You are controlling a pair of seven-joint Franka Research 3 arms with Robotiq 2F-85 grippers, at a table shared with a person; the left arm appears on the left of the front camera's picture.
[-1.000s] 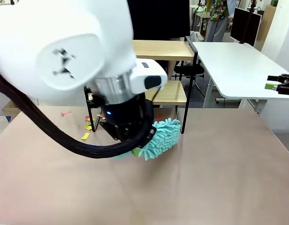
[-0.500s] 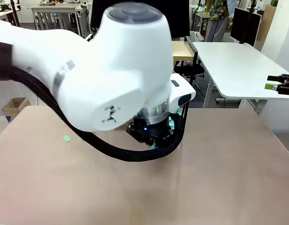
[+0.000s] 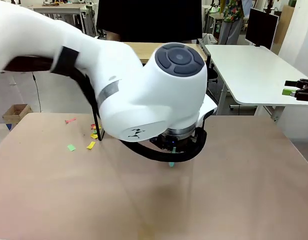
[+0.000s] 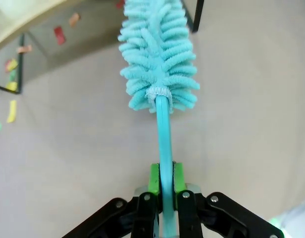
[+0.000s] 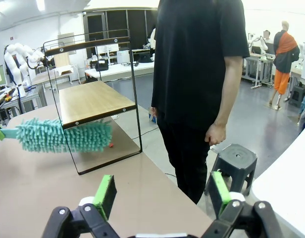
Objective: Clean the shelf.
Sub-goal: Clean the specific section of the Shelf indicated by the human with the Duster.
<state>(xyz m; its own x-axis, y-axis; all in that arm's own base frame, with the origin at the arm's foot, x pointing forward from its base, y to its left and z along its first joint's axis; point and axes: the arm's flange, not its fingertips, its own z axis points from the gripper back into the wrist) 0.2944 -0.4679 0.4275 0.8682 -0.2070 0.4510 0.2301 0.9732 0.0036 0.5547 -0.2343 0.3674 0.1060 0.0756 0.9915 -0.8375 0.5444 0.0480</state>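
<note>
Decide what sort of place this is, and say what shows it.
Most likely a robotics lab or workshop: a white robot arm works over the table, its left pincer holding a duster; behind stand a white desk and a monitor.

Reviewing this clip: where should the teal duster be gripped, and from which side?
The duster is best held on its slim handle, from the tail end, pads either side, as the left gripper does; the fluffy head would just squash.
</note>
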